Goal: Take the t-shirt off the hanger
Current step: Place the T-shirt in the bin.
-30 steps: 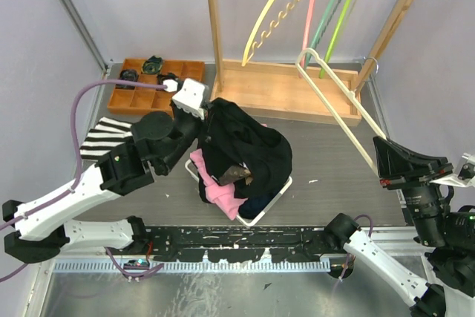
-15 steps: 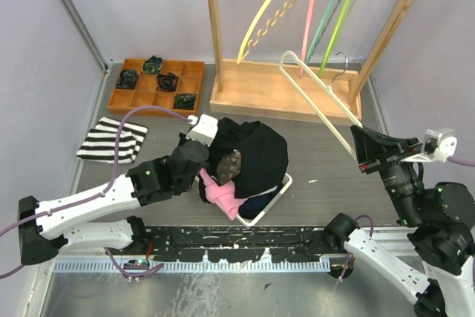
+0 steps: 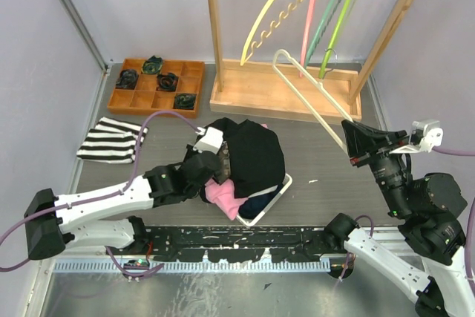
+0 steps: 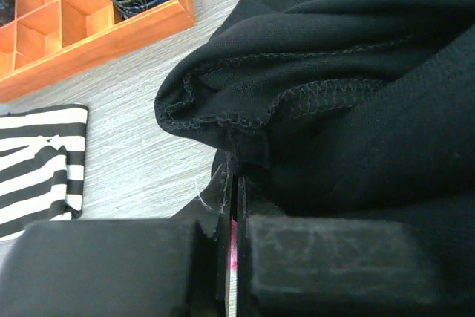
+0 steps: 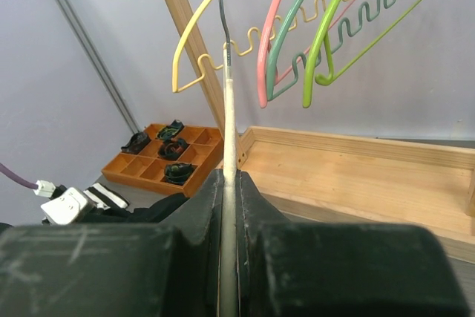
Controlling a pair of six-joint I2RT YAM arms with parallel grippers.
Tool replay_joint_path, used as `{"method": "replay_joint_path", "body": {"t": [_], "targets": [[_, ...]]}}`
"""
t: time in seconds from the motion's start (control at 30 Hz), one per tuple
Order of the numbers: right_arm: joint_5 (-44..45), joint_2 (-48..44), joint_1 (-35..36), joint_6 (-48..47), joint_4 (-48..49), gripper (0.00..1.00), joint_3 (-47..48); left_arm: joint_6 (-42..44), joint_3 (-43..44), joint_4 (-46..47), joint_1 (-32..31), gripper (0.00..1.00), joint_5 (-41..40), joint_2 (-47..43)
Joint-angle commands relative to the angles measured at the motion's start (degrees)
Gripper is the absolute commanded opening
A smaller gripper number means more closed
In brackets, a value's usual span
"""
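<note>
The black t-shirt (image 3: 252, 155) lies heaped on a white basket (image 3: 261, 215) in the middle of the table. It fills the right of the left wrist view as the t-shirt (image 4: 356, 102). My left gripper (image 3: 221, 162) is low against its left side; in its own view that gripper (image 4: 234, 176) is shut on a folded edge of the shirt. The cream hanger (image 3: 310, 100) is bare and held aloft near the rack. My right gripper (image 3: 349, 145) is shut on its lower end. In the right wrist view, the hanger's rod (image 5: 228, 109) runs up from that gripper (image 5: 228, 177) to its metal hook.
A wooden rack (image 3: 282, 90) at the back carries several coloured hangers (image 3: 320, 16). An orange compartment tray (image 3: 119, 105) with rolled socks sits back left, a striped cloth (image 3: 111, 140) in front of it. A pink garment (image 3: 223, 194) lies in the basket under the shirt.
My left arm has come down and forward, lowering the t-shirt onto the basket pile. My right gripper has carried the bare hanger left and back toward the rack.
</note>
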Motion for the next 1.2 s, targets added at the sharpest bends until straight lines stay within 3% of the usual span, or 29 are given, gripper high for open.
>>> {"method": "replay_joint_path", "body": {"t": [0.0,0.1,0.27,0.53,0.67,0.77,1.0,1.17], "targets": [[-0.8,1.6,-0.1,-0.5,5.1,0.01,1.0,-0.3,2.4,-0.2,0.3,0.09,-2.8,0.2],[-1.1,1.9,-0.1,-0.5,5.6,0.01,1.1,1.0,3.5,-2.0,0.3,0.46,-4.1,-0.8],[-1.5,2.3,-0.2,-0.7,7.0,0.01,1.5,1.3,4.6,-5.8,0.3,0.68,-6.3,-5.1],[-2.4,3.3,-0.1,-0.6,8.6,0.01,1.2,6.4,8.8,-6.4,0.4,0.84,-8.8,-15.4],[-2.5,3.4,-0.2,-0.5,8.8,0.01,0.9,11.6,9.4,1.4,0.4,0.99,-2.6,-19.4],[-2.3,3.4,-0.1,-0.5,9.1,0.01,0.5,14.2,9.5,8.9,0.4,0.98,5.2,-20.9],[-2.6,3.4,-0.1,-0.2,9.2,0.01,0.3,16.2,16.8,12.9,0.4,0.98,14.6,-12.1],[-2.6,2.9,-0.1,-0.1,9.0,0.01,0.3,14.0,17.0,16.6,0.3,0.98,20.5,-6.1]]}}
